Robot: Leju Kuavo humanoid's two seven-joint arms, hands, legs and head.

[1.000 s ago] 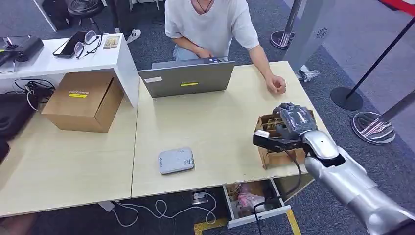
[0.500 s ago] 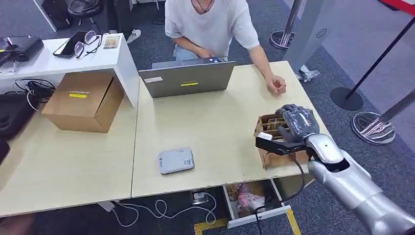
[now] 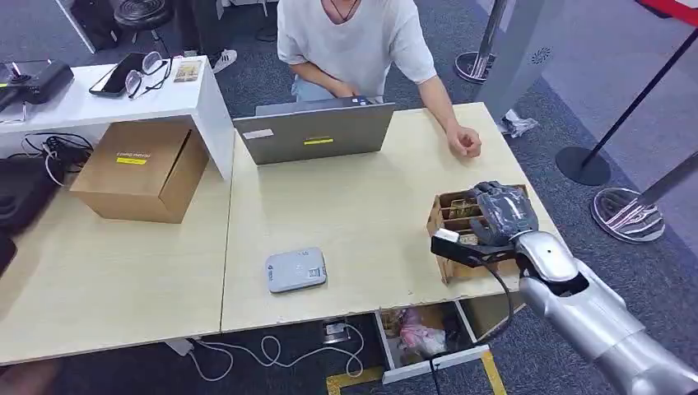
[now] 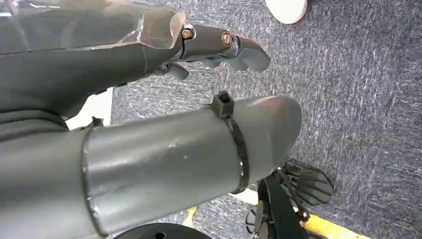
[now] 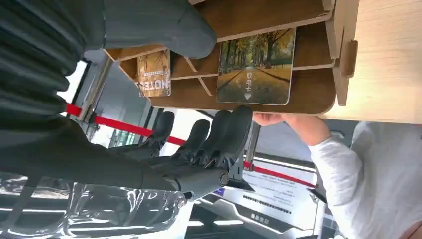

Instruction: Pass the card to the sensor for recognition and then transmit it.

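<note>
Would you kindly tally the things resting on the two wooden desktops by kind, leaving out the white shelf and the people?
Laptop: 1
Cardboard box: 1
Grey card sensor: 1
Wooden card holder: 1
Black bag: 1
Total: at least 5

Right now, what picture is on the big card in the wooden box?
The card shows a road lined with green and yellow trees. It is clearest in the right wrist view.

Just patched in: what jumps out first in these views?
The robot's right hand hovers over the slotted wooden card box at the table's right edge, with a tree-lined picture card standing inside. A flat grey card sensor lies mid-table, and a person in a white shirt sits behind a laptop.
</note>
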